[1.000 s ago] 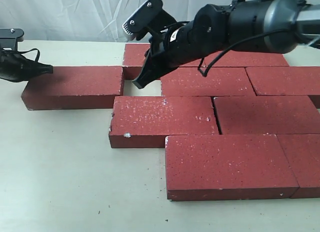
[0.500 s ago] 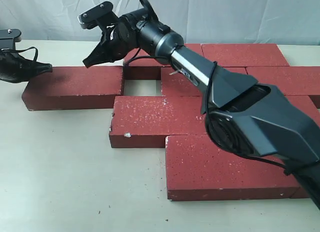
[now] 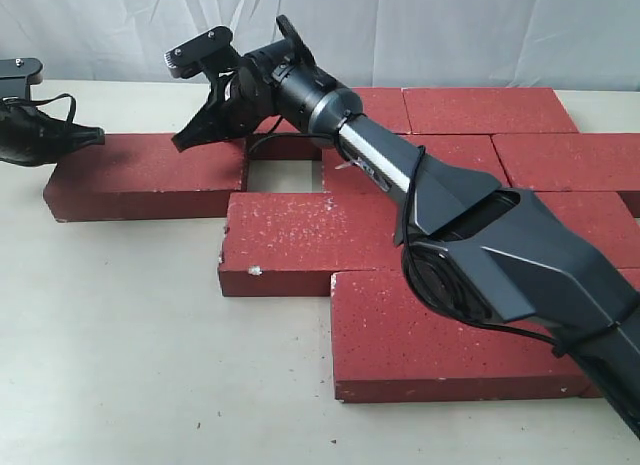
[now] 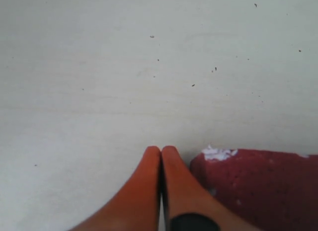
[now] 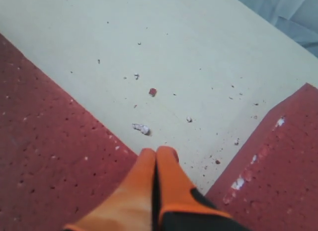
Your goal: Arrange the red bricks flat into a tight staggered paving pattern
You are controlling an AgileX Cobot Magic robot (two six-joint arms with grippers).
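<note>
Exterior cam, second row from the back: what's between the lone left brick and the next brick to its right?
Nothing but a bare patch of table. It is an open gap between the left brick and its neighbour, and it shows in the exterior view.

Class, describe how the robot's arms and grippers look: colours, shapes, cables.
The right arm is glossy black with a grey tube section and thin black cable. The right gripper and left gripper have tapered orange fingers.
</note>
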